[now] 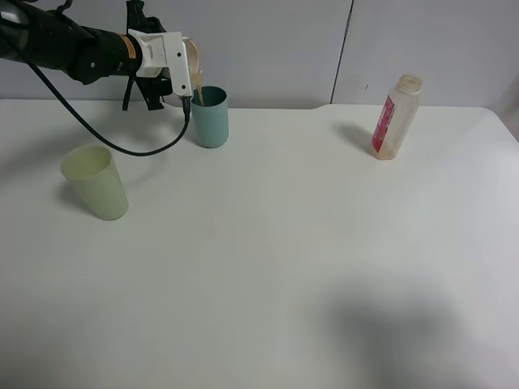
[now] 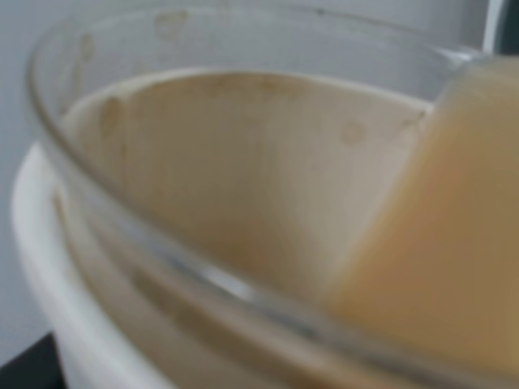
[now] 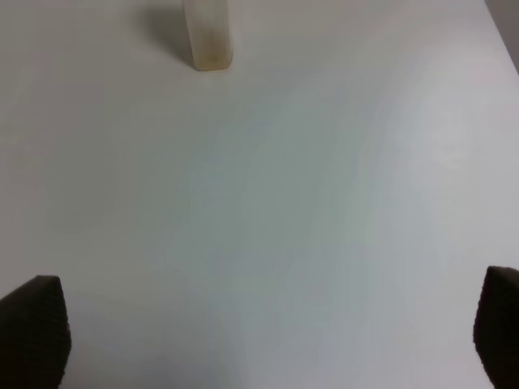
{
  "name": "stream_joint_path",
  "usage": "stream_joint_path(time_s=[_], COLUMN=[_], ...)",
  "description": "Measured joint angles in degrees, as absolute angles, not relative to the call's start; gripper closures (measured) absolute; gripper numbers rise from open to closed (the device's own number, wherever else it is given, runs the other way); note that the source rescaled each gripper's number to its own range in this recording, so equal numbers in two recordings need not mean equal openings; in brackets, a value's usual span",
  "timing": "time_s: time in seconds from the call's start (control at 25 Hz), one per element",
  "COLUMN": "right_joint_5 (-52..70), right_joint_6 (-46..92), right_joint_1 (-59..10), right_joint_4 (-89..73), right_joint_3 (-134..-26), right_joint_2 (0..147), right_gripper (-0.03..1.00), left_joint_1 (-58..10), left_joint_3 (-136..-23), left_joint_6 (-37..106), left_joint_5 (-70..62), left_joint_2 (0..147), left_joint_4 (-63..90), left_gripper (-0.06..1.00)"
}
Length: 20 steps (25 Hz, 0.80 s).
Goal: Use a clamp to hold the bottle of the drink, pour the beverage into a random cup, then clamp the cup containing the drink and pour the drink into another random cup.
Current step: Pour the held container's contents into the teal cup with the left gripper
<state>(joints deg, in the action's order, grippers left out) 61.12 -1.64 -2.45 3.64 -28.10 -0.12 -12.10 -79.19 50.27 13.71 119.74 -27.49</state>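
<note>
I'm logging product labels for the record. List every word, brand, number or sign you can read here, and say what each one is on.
No text can be read in any view.
Bottle: its red-pink label carries pale marks, too small and blurred to read.
Teal cup: plain, no print.
Green cup: plain, no print.
Held cup: no print visible.

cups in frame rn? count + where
3: teal tumbler at back left, receiving the pour; pale green tumbler front left; a short cup tipped in the left gripper above the teal one. None seem hidden.
</note>
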Motion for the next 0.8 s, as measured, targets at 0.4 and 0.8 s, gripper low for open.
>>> stream_joint_path(time_s=[0.4, 0.8], right_joint_5=[61.1, 61.1], right_joint_6=[-1.6, -1.6], right_joint_1=[-2.5, -2.5], right_joint_4=[3.6, 3.6], right_joint_3=[-28.1, -28.1], right_joint_2=[-0.1, -0.1], right_gripper=[-0.03, -0.03], left_joint_1=[-12.1, -12.1], left_joint_3=[-79.2, -79.2], left_joint_6=[50.3, 50.8], left_joint_5=[14.6, 17.5], left_joint_2=[119.7, 119.7], left_joint_4=[-27.5, -27.5], left_gripper=[0.94, 0.94])
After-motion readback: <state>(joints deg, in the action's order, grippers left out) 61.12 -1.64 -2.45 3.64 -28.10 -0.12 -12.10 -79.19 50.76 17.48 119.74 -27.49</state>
